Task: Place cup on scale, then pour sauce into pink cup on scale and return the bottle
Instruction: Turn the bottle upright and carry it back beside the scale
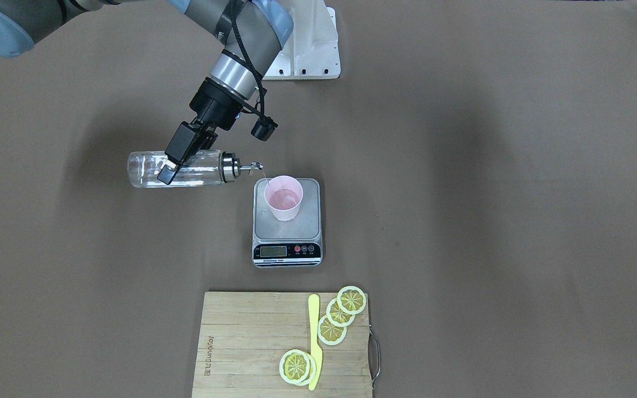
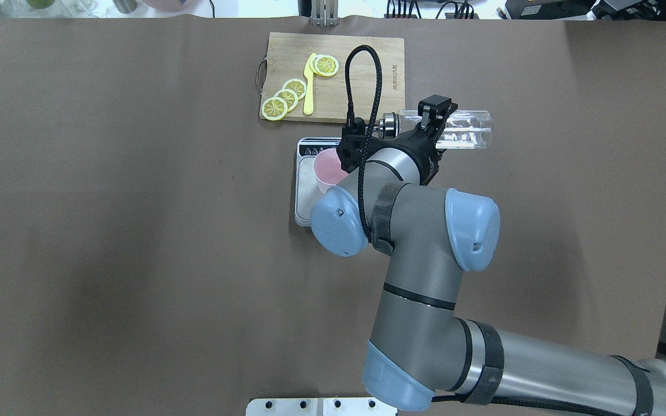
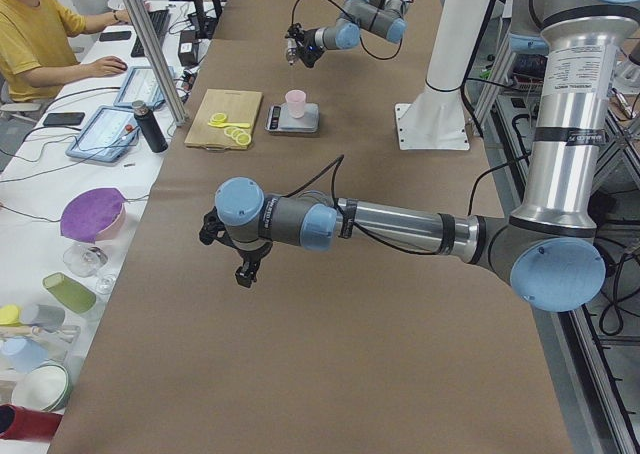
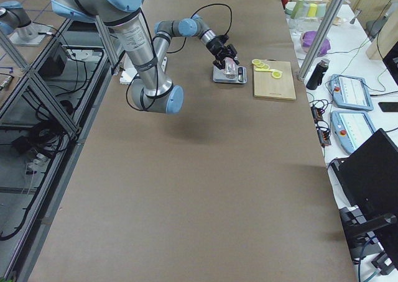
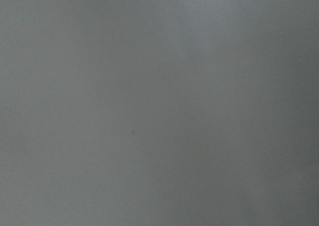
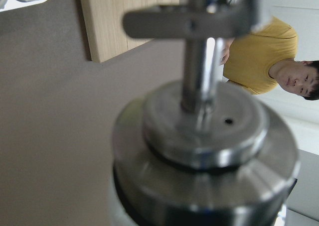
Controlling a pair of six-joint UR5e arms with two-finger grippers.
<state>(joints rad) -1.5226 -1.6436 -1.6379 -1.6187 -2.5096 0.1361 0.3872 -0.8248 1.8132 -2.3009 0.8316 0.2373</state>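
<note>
Exterior front-facing view: right gripper (image 1: 170,166) clamped round bottle (image 1: 202,168), bottle level, spout (image 1: 252,166) just above cup (image 1: 283,198) standing on scale (image 1: 310,221); left gripper (image 3: 235,249) opening, cannot tell

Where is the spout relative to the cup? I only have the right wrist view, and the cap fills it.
Observer: In the front-facing view the spout tip appears just outside the cup rim, on the side toward the bottle. A thin stream seems to run in.
Operator: Is the cup on the scale?
Observer: Yes, it stands upright on the scale platform, and sauce pools inside.
Operator: And the grip?
Observer: The right gripper is shut on the bottle at mid-body, and the bottle lies about level.
</note>
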